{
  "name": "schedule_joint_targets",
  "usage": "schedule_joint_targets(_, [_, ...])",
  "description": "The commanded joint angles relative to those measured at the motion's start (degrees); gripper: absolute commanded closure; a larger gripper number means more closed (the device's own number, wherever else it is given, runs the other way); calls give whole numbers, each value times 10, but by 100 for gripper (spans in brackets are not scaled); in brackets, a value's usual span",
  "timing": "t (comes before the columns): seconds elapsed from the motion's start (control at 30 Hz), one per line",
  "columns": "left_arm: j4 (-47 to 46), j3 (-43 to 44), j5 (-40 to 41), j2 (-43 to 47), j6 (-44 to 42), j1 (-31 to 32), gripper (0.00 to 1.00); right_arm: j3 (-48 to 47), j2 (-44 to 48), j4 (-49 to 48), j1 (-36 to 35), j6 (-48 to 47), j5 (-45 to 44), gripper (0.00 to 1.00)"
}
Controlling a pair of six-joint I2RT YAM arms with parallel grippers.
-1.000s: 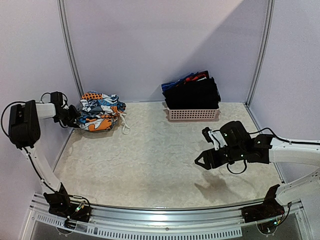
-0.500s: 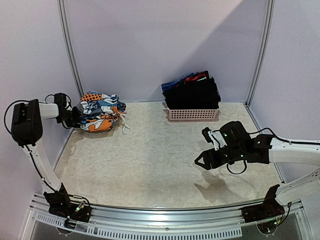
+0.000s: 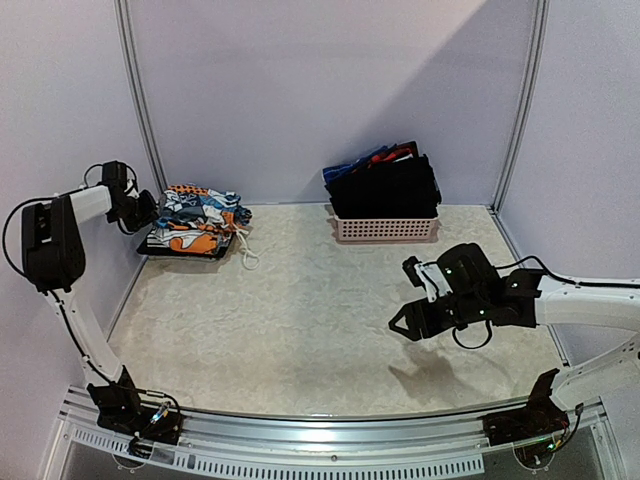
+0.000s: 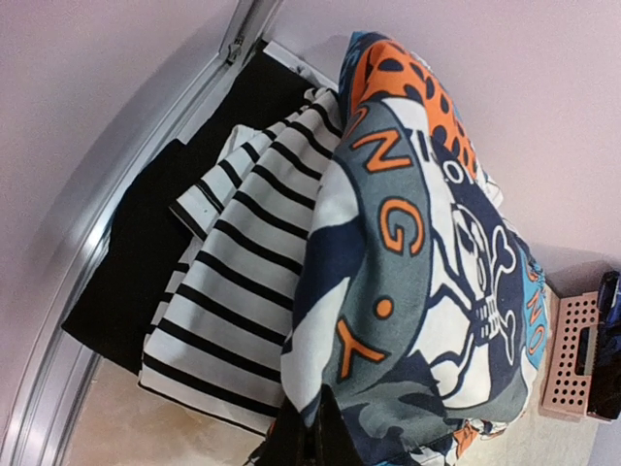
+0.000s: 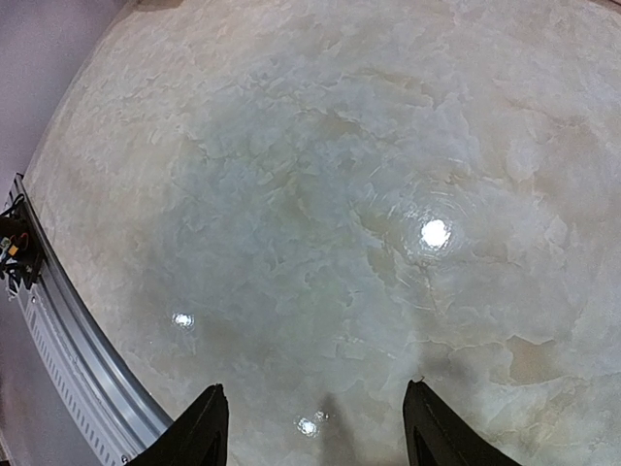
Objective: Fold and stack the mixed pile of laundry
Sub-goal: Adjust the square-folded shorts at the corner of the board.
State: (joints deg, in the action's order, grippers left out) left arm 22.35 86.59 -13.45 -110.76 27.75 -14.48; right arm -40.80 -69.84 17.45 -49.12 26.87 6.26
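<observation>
Far left corner, that's where the action is: the graphic print garment (image 3: 195, 215), all blue, orange, white and black, sits on top of a white garment with thin black stripes (image 4: 238, 291), and that lies on a plain black garment (image 4: 131, 272). Three layers, roughly squared up, tight against the left wall. A white cord (image 3: 247, 255) trails off the pile's near right corner onto the table (image 3: 300, 330).

The left gripper (image 3: 143, 213) is right at the stack's left edge, holding the print piece. In the wrist view only a dark sliver shows at the bottom against the fabric, but it's pinching.

Over at the far wall, right of centre, the pink latticed basket (image 3: 385, 229) is packed with black garments (image 3: 385, 188), with bits of blue and red (image 3: 365, 160) poking up behind. Those look untouched.

The right gripper (image 5: 318, 432) hovers above bare table on the near right, fingers spread wide, nothing between them.

My read: three pieces stacked and the basketful left to go, so under halfway. The top piece looks lumpy and may want neatening first.
</observation>
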Motion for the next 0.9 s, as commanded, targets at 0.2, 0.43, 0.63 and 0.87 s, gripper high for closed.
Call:
schedule_joint_targets(0.2, [51, 55, 3, -63, -24, -41, 96, -6, -16, -3, -4, -4, -4, 38])
schedule_joint_targets(0.43, [35, 33, -8, -35, -24, -39, 44, -9, -20, -1, -4, -7, -5, 38])
schedule_joint_targets(0.63, [45, -9, 75, 64, -38, -6, 24, -10, -19, 0, -4, -6, -5, 38])
schedule_joint_targets(0.87, [42, -88, 218, 197, -58, 70, 10, -8, -5, 2, -5, -5, -11, 36])
